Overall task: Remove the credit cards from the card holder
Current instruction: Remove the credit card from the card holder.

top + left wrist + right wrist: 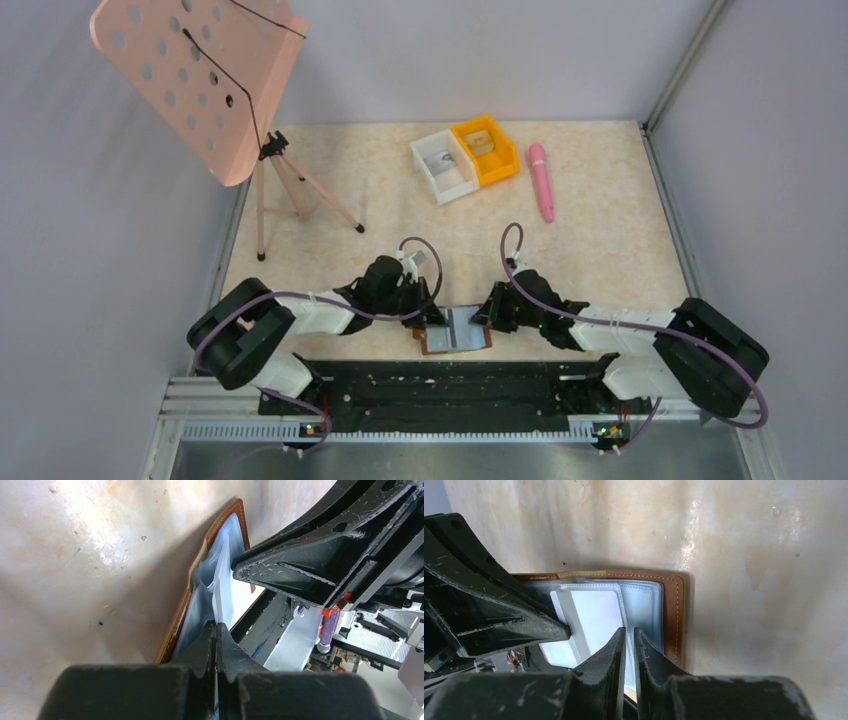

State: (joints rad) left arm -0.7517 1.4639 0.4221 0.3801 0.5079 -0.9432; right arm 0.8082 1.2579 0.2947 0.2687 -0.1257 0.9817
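The left arm [300, 318] and right arm [620, 335] alternate bulky black joint housings with white link shells, and purple cables [439, 275] loop along them. The left end effector [216, 630] and right end effector [630, 635] are matte black plastic, scuffed with pale scratches, with wedge-shaped fingers. Both bases sit on a silver-white metal frame [440, 385].

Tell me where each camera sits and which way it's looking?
Top external: above and behind the arms, looking down at the table; both arms show, left gripper and right gripper meeting at the card holder.
Left wrist: on the left arm, looking along its own shut fingers pinching a pale card.
Right wrist: on the right arm, looking along its fingers at the card holder.
Both wrist views share the card holder and the opposite gripper.
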